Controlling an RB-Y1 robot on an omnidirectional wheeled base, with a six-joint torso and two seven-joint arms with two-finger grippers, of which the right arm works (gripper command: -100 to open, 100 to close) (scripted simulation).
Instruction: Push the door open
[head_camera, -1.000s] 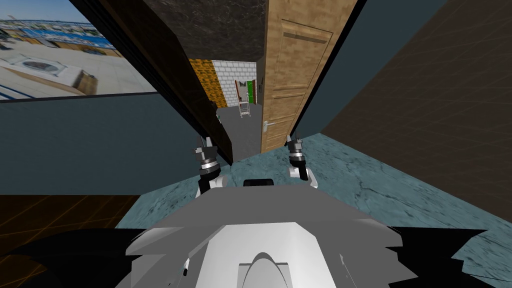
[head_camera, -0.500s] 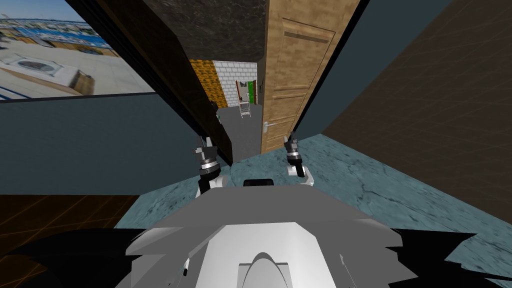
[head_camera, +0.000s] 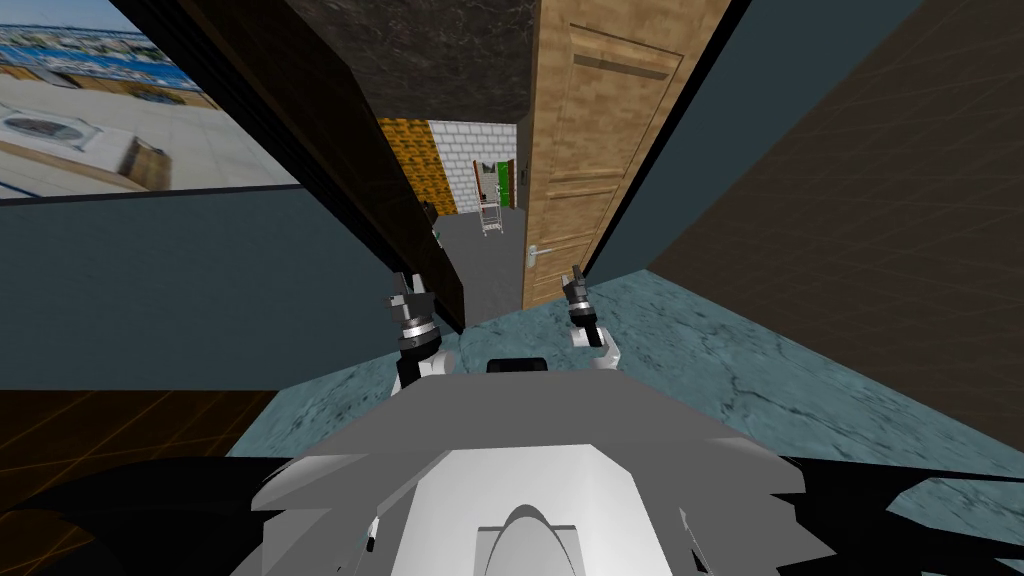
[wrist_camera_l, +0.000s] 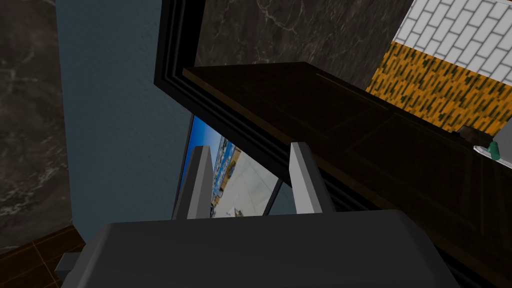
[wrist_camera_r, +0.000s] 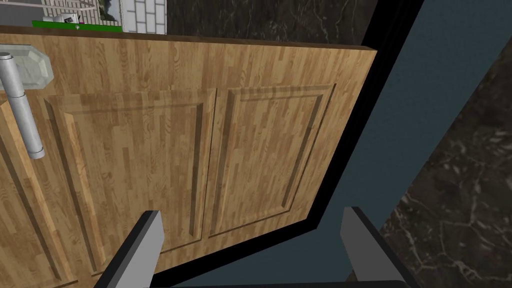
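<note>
Right fingers (wrist_camera_r: 142, 245): spread wide, empty, facing the wooden door (wrist_camera_r: 150, 125).
Left fingers (wrist_camera_l: 200, 180): parted, empty.
Floor (head_camera: 720, 350): blue-green stone.

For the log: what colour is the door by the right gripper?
The door is light brown wood grain; best in right wrist view.

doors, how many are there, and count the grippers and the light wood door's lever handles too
doors: 2, the light wood door and the dark door
lever handle on the light wood door: 1
grippers: 2, the left gripper and the right gripper
total: 5
</note>
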